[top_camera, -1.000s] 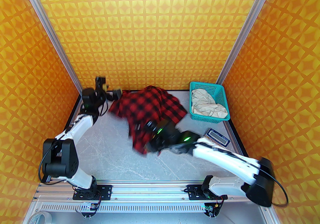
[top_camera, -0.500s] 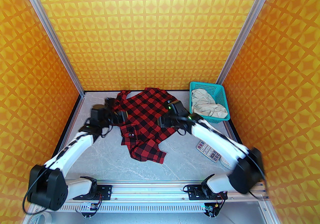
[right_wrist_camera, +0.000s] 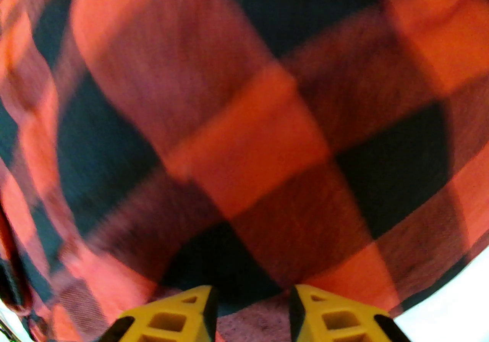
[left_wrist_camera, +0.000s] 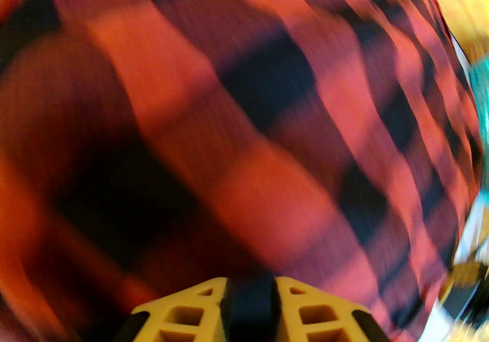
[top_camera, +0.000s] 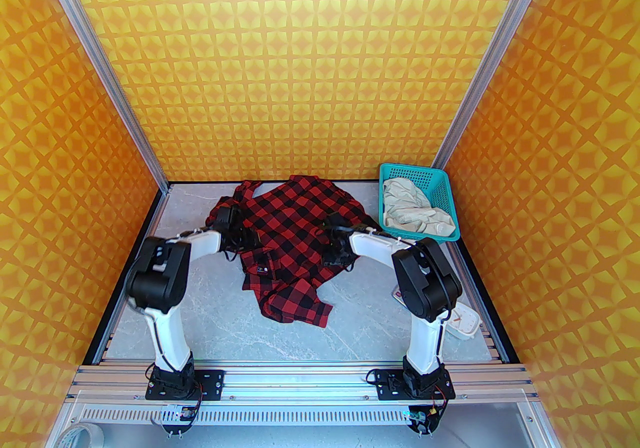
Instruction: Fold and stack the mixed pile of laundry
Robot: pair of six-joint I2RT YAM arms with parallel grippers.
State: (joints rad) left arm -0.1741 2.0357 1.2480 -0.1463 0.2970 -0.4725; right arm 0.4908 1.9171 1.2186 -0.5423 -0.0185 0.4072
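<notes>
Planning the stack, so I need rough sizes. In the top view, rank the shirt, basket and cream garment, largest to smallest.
1. Shirt, spread out, by far the largest.
2. Basket.
3. Cream garment, bunched inside the basket, so its real size is unsure.

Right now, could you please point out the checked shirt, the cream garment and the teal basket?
checked shirt (top_camera: 295, 215), top view, middle of the cloth.
cream garment (top_camera: 407, 210), top view, its crumpled middle.
teal basket (top_camera: 442, 198), top view, its right wall.
</notes>
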